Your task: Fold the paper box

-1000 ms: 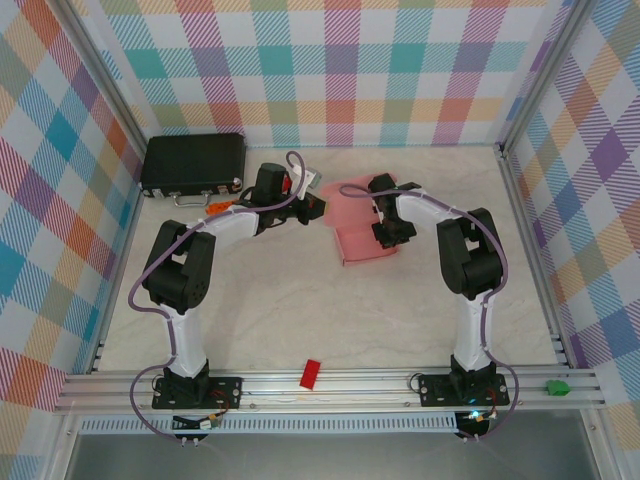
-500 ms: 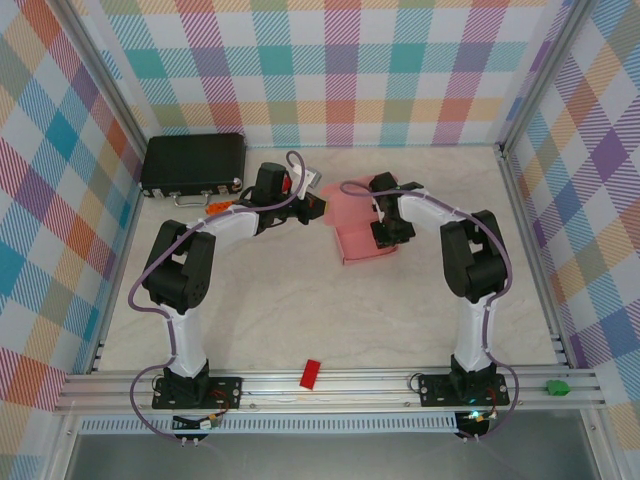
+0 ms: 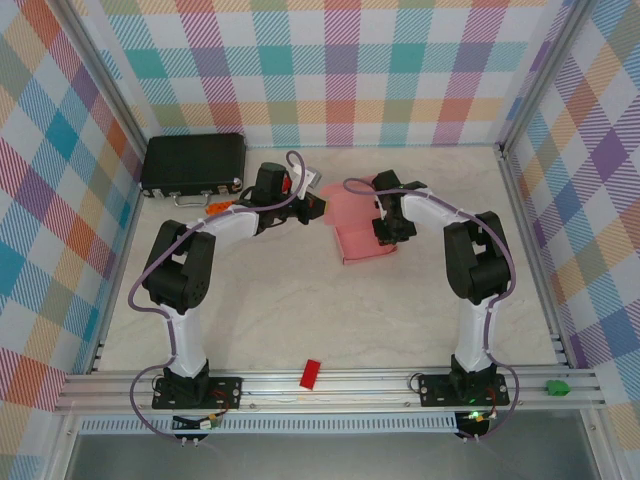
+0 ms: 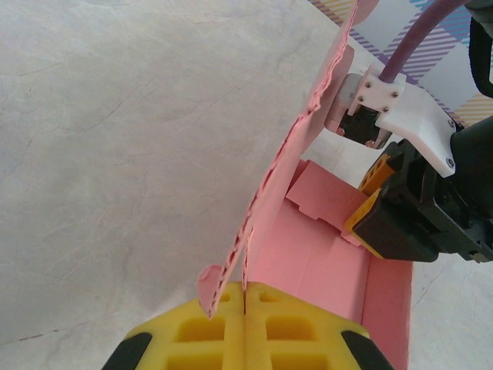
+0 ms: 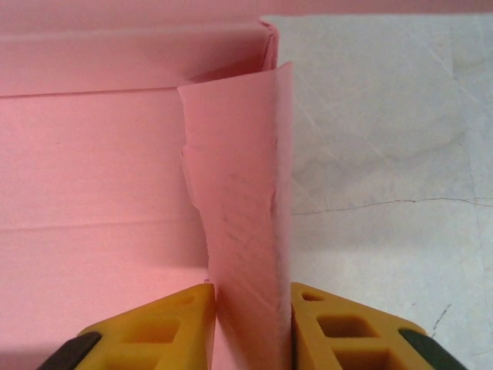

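My left gripper [image 4: 245, 299] is closed completely. Its two yellow fingers [image 4: 192, 335] meet with no gap, and between the tips they pinch the thin edge of the paper box [image 4: 308, 254]. The pinched part is a tall flap with a wavy edge. It rises from my fingertips and away from them, nearly upright. Just to the right of this flap, beyond my fingertips, the floor of the box lies flat, and a narrow side strip is folded up along its right border. To the left of the flap there is the pale table [image 4: 115, 139].

My right gripper [image 5: 250, 308] is partly open, with a small gap between the two fingers. One short flap of the same box stands in this gap. It leans across from the left fingertip [image 5: 189, 312] to the right one and reaches both. I cannot tell if they press it. To the left of these fingers is the pink floor of the box, and ahead of them is a folded wall. To the right is bare table.

From above, the box lies between my two grippers, the left one pointing toward it and the right one almost straight down over its right side. The black case [image 3: 193, 163] is well apart, to the left of my left fingers. A small red block [image 3: 311, 373] lies far behind both grippers, near my bases.
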Controlling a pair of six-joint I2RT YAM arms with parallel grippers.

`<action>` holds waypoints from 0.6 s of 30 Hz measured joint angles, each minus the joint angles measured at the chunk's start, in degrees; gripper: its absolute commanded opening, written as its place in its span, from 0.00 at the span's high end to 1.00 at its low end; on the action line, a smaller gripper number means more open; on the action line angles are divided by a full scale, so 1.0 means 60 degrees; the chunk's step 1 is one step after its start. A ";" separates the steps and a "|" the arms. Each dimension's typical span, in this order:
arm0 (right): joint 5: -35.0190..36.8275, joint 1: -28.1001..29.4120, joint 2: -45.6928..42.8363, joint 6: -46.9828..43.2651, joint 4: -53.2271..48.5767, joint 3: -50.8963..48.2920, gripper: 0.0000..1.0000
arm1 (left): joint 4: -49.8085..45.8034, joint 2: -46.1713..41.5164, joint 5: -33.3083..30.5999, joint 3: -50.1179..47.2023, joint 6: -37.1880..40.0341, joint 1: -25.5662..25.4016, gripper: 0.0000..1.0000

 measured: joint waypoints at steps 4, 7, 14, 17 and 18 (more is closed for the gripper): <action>0.0040 -0.0036 0.0000 -0.0004 0.0022 -0.0087 0.75 | 0.0000 0.0000 0.0000 0.0007 0.0004 0.0000 1.00; 0.0120 -0.0044 0.0007 -0.0015 -0.0047 -0.0135 0.79 | 0.0000 0.0000 0.0000 0.0011 0.0000 0.0000 1.00; 0.0455 -0.0040 0.0117 -0.0076 -0.0182 -0.0135 0.85 | -0.0011 0.0011 0.0007 0.0011 0.0004 -0.0004 1.00; 0.0718 0.0055 0.0208 -0.0073 -0.0229 -0.0117 0.86 | 0.0004 0.0040 0.0011 0.0015 0.0004 -0.0004 1.00; 0.0780 0.0080 0.0233 -0.0073 -0.0248 -0.0098 0.86 | 0.0004 0.0051 0.0011 0.0018 0.0004 -0.0004 1.00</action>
